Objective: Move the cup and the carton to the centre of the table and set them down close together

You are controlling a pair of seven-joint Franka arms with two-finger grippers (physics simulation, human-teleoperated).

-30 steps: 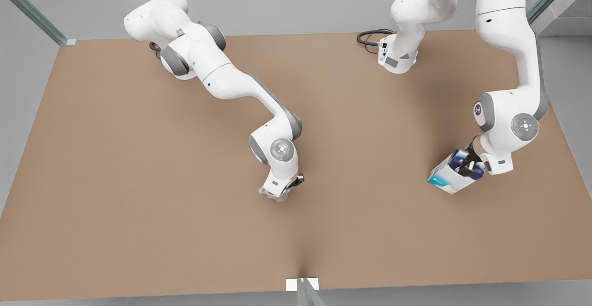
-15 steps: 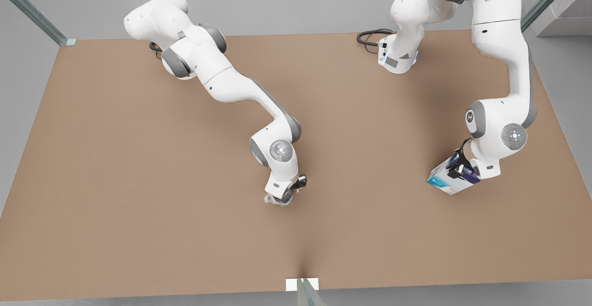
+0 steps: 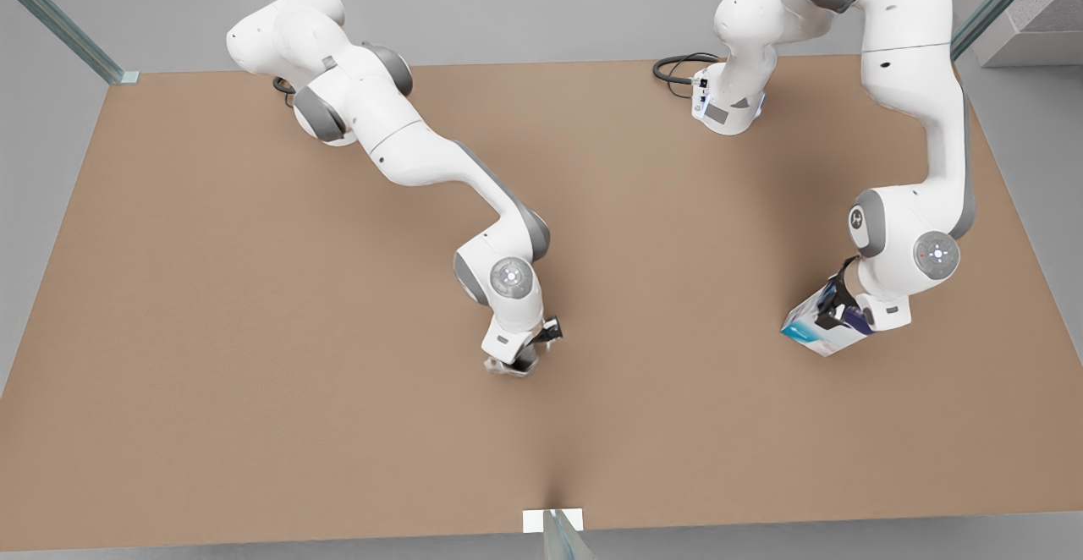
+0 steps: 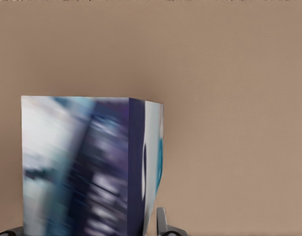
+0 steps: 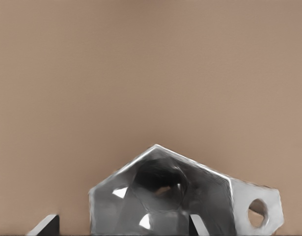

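1 gripper was loaded: the right gripper was open around the cup's wall near the table centre, and the left gripper clamped the carton toward the right edge. Recommended: carry the carton level toward the cup, avoiding contact.

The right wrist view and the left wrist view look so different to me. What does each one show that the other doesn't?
The right wrist view alone shows the cup: silvery, faceted, with a small holed handle tab, sitting between the right gripper fingers. The left wrist view alone shows the carton, white and dark blue with a teal edge, held in the left gripper. Both share the plain brown table as backdrop, and in each the object sits right at the camera's own gripper. In the front view the cup is near the middle, the carton toward the front view's right.
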